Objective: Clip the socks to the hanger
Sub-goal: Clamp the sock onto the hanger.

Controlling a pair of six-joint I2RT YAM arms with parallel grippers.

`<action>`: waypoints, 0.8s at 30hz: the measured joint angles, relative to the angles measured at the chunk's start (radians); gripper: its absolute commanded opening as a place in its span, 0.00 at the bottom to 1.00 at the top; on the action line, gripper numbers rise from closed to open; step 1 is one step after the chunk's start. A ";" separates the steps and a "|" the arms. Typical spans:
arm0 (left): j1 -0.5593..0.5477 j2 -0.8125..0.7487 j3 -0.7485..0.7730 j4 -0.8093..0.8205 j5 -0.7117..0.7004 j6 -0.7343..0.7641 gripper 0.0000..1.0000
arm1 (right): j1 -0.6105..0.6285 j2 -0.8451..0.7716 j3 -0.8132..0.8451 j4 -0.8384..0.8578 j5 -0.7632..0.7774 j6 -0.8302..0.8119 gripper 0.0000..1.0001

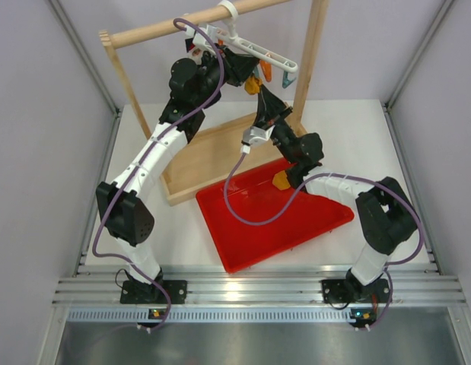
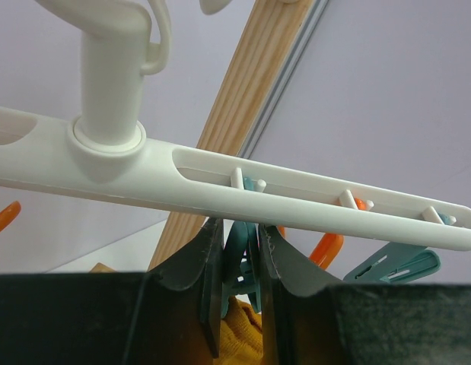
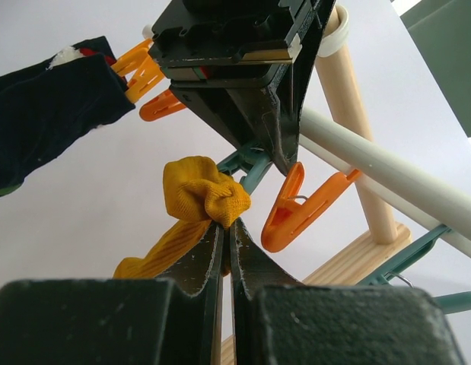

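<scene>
Up at far centre, squeezing a teal clip of the white hanger with the left pincer, jaws nearly together. Just right, pinching one mustard sock in the fully closed right pincer, raised just beside that clip. Nearer and right, in the red tray on the tabletop: the second sock.

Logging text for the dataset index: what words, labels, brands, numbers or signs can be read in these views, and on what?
None can be read in any view.
The hanger, teal clip, mustard sock, black sock and red tray: no print visible.
Small lit parts at the arm bases: too small to read.
</scene>
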 measured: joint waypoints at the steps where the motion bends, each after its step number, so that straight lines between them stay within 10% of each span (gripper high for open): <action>1: 0.000 0.000 0.000 0.000 0.000 0.000 0.00 | 0.000 0.000 0.000 0.002 0.000 0.000 0.00; 24: 0.000 0.013 0.015 -0.005 -0.004 0.006 0.00 | -0.016 0.000 -0.001 0.018 0.000 -0.025 0.00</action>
